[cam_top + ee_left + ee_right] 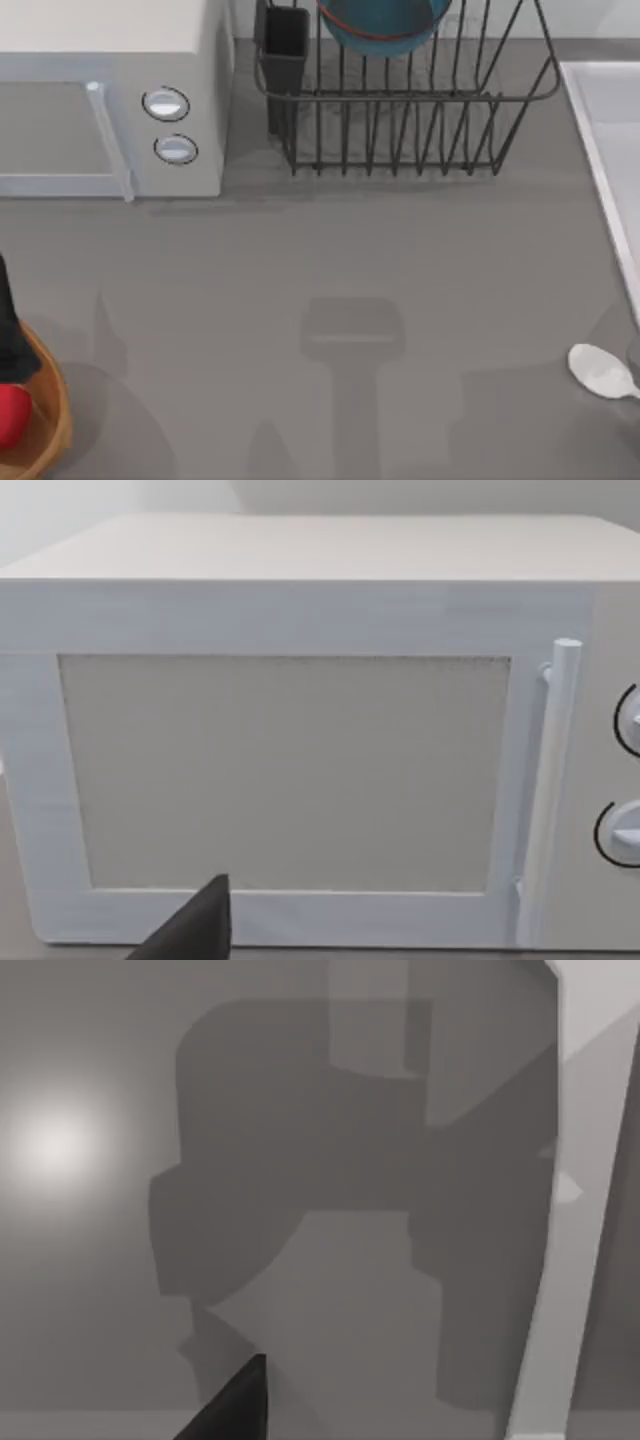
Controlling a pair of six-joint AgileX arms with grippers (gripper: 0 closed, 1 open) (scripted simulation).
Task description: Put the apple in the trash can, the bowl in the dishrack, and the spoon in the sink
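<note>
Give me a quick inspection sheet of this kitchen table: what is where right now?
Surface: grey table, shadows across it.
Job's things: apple inside trash can at left edge; bowl in dishrack; spoon beside sink, not in it.
Clutter: nothing seen.
Grippers: dark left arm part above the trash can; dark fingertip facing the microwave.
Cables: nothing seen.
Surroundings: microwave at back left, dishrack at back, sink at right.

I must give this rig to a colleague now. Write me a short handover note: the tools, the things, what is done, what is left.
Left tool: at the table's left edge, over the trash can; fingers unclear.
Right tool: over the table beside the sink; fingers unclear.
Done: apple in the trash can; bowl in the dishrack.
Left: spoon is beside the sink; it must go in.
</note>
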